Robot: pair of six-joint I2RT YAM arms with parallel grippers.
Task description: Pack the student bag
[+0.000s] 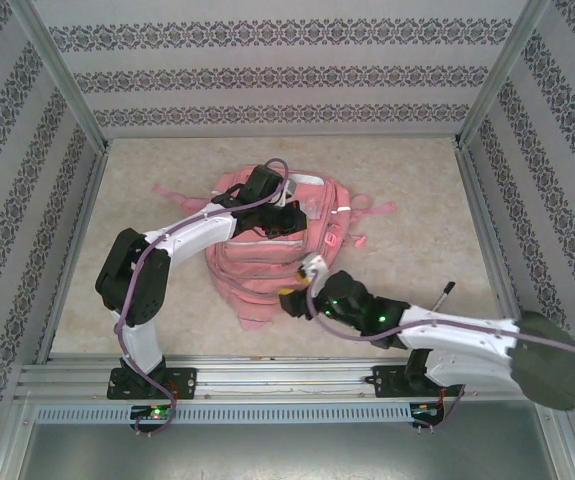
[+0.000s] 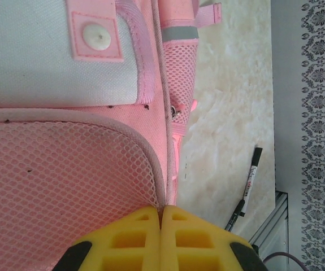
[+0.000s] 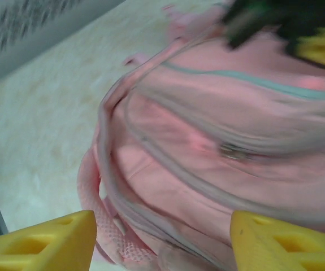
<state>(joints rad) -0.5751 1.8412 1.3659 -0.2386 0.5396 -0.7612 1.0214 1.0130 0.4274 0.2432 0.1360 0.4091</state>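
The student bag (image 1: 257,268), a large pink backpack, lies flat in the middle of the table. My left gripper (image 1: 279,196) is over its right half. In the left wrist view the left gripper (image 2: 162,210) is shut, with the pink piping between the mesh panel of the bag (image 2: 66,175) and its side running in between the yellow fingertips. My right gripper (image 1: 300,288) hovers at the bag's near right edge. It stands open (image 3: 162,248) over the bag (image 3: 207,130), its yellow fingers wide apart with nothing between them; that view is blurred.
A black and white pen (image 1: 445,296) lies on the table right of the bag, close to the right rail, and appears in the left wrist view too (image 2: 248,183). Pink straps (image 1: 172,190) trail out to the left. Patterned walls enclose the table.
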